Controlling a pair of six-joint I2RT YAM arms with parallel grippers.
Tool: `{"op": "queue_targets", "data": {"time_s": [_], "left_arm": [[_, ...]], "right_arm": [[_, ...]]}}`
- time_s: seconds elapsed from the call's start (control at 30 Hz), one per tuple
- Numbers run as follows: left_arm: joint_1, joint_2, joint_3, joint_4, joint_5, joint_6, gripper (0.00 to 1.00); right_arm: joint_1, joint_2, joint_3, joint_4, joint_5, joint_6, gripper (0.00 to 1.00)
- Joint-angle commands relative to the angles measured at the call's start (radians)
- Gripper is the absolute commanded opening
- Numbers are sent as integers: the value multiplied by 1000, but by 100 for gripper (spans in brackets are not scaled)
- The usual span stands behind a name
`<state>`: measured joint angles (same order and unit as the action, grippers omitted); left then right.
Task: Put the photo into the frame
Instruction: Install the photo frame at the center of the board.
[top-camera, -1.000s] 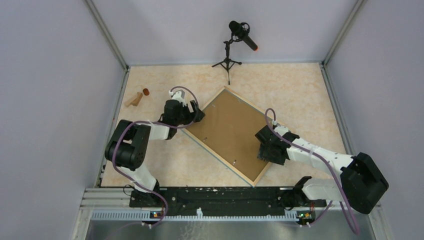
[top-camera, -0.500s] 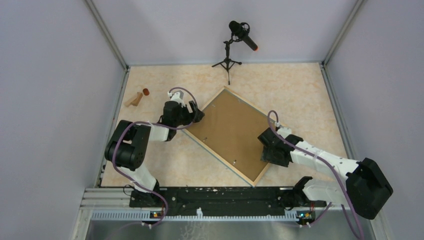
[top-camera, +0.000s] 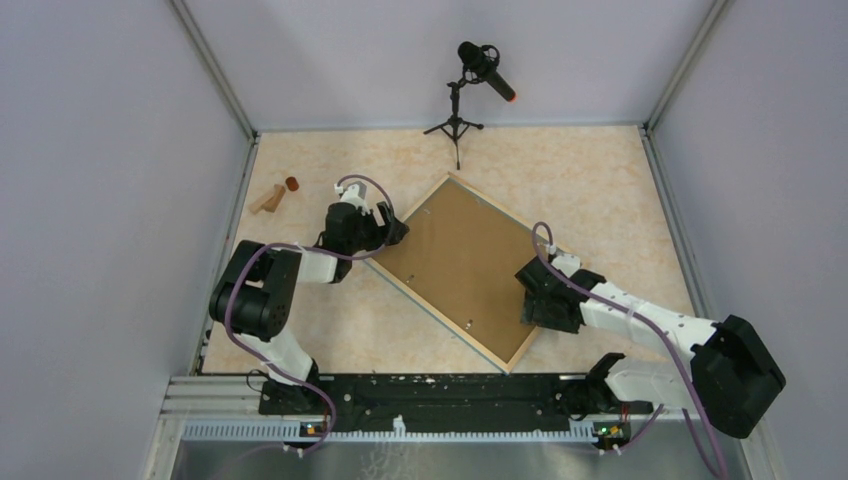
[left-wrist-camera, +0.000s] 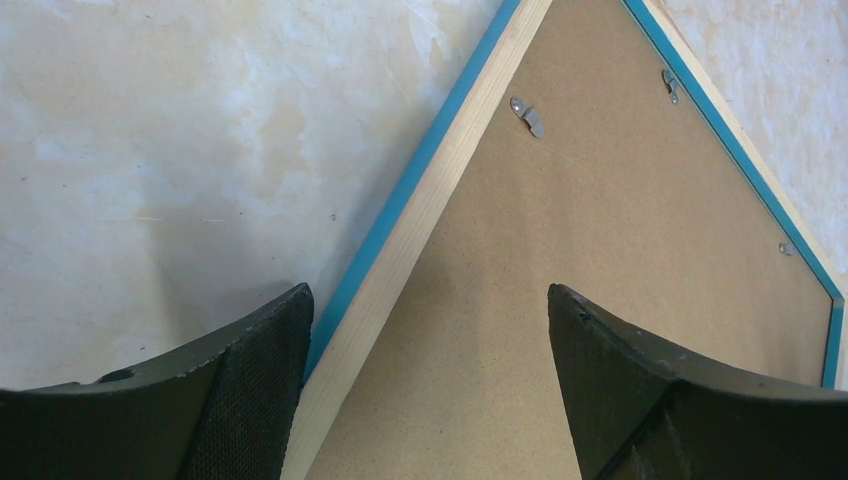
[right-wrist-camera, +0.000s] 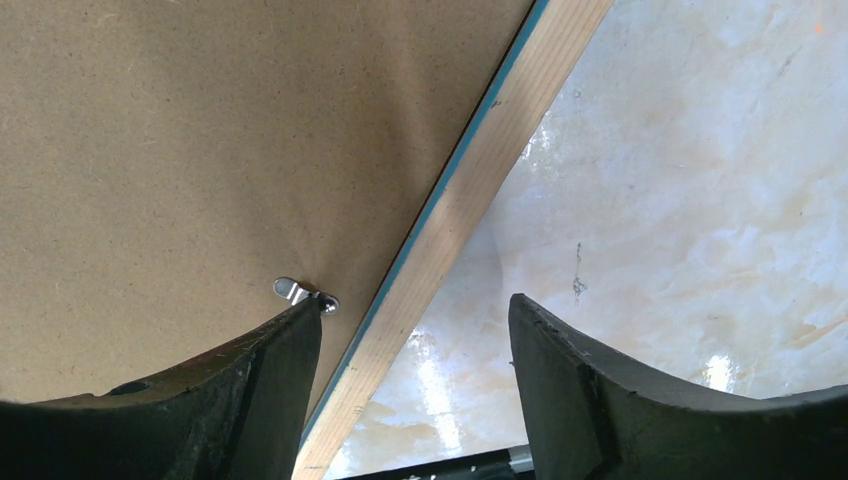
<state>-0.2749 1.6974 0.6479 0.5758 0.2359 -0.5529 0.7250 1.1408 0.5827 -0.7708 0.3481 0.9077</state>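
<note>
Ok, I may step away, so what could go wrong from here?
The left gripper and right gripper are open astride opposite rails of the frame; closing unevenly could skew or slide it. The right gripper's finger sits by a turn clip and could snag it. The photo is not in view, so whether it lies under the backing board is unknown.
</note>
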Motion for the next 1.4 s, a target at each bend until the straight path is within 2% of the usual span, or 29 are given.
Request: {"op": "queue_targets", "data": {"time_s": [0.0, 0.37, 0.7, 0.9, 1.13, 1.37], "left_arm": [[0, -24, -16, 5, 46, -22, 89], [2, -11, -12, 10, 66, -22, 89], [3, -14, -16, 15, 70, -22, 89], [5, -12, -14, 16, 73, -24, 89], [7, -12, -15, 18, 75, -24, 89], [8, -10, -15, 19, 77, -25, 89]], "right_arm": [[13, -6, -11, 90, -29, -2, 70], [13, -64, -6, 46, -21, 18, 71], [13, 28, 9, 60, 1, 28, 68], [12, 16, -2, 61, 5, 24, 65], [13, 25, -15, 56, 38, 103, 47], [13, 65, -42, 70, 34, 254, 31]]}}
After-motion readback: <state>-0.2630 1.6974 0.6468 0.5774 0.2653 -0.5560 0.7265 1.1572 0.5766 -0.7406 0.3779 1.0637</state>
